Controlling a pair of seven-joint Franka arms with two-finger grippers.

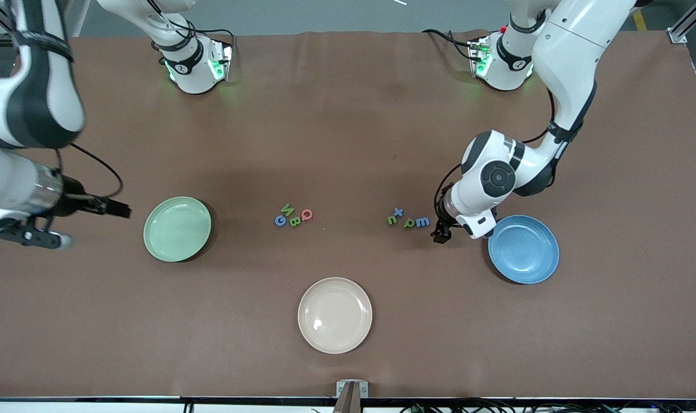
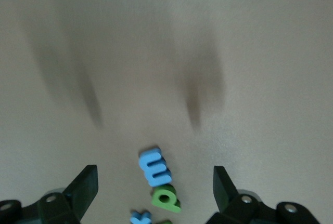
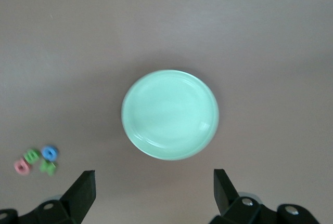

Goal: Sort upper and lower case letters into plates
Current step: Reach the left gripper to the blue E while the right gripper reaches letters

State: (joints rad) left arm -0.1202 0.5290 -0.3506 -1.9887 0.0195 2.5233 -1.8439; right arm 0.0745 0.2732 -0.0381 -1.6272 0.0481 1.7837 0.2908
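Mint plate [image 1: 177, 229] sits toward the right arm's end, blue plate [image 1: 523, 249] toward the left arm's, partly under that arm. Left gripper [image 1: 440, 234] hangs low, fingers apart, just beside the lowercase letters [image 1: 408, 219], some cut off in its wrist view. Right gripper [image 1: 116, 209] moves, spread wide, beside the mint plate.

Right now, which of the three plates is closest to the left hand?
The blue plate: the open left hand is low beside its rim, by the lowercase letters. The green plate and beige plate lie well away.
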